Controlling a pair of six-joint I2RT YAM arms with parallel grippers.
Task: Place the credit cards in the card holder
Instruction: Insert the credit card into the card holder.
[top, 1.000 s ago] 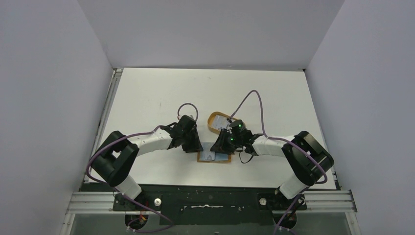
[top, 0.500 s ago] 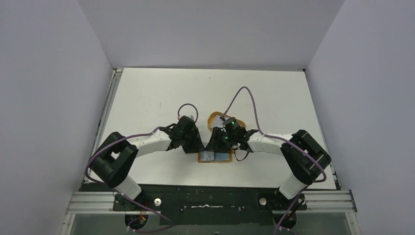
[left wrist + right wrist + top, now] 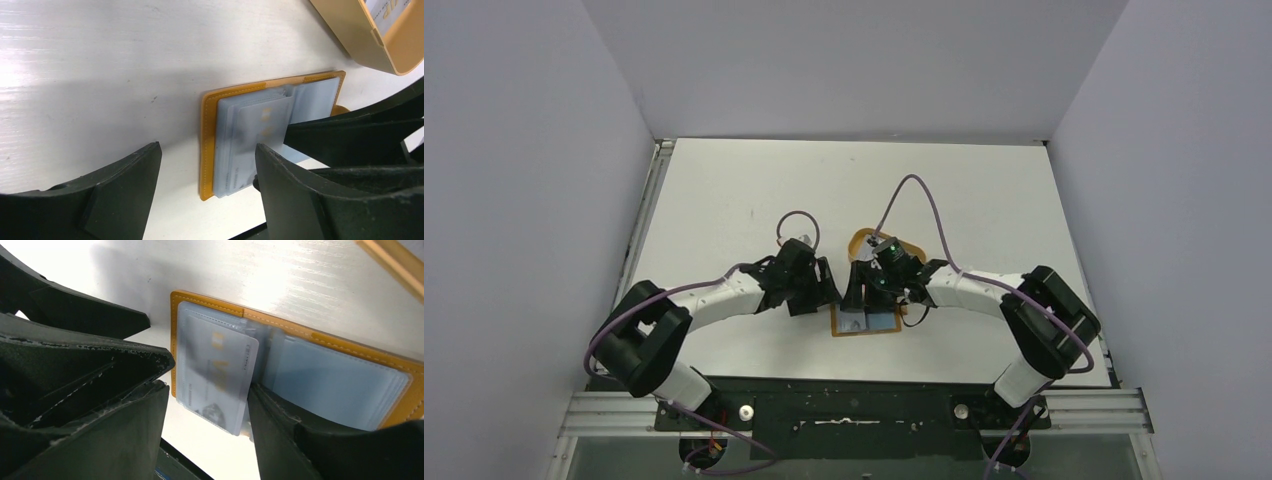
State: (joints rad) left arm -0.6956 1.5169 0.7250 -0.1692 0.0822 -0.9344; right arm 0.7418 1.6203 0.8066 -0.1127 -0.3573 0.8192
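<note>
The orange-brown card holder (image 3: 886, 329) lies open and flat near the table's front edge, its clear pockets facing up. It also shows in the left wrist view (image 3: 207, 145) and the right wrist view (image 3: 350, 347). One pale credit card (image 3: 220, 375) lies slightly tilted on the holder's left half, its near end within the holder's edge. The card also shows in the left wrist view (image 3: 260, 125). My right gripper (image 3: 205, 405) is open astride this card, one finger (image 3: 300, 440) against its edge. My left gripper (image 3: 207, 165) is open over the holder's left edge. In the top view the left gripper (image 3: 827, 293) and right gripper (image 3: 855, 298) nearly meet.
The oval tan-rimmed tray (image 3: 861, 243) sits just behind the holder, partly under the right arm. In the left wrist view the tray (image 3: 350, 35) holds another card (image 3: 385, 12). The table's front edge runs close below the holder.
My right gripper has moved left over the holder, close to the left gripper. The left gripper has shifted slightly. The holder has shifted slightly to the right and toward the front.
</note>
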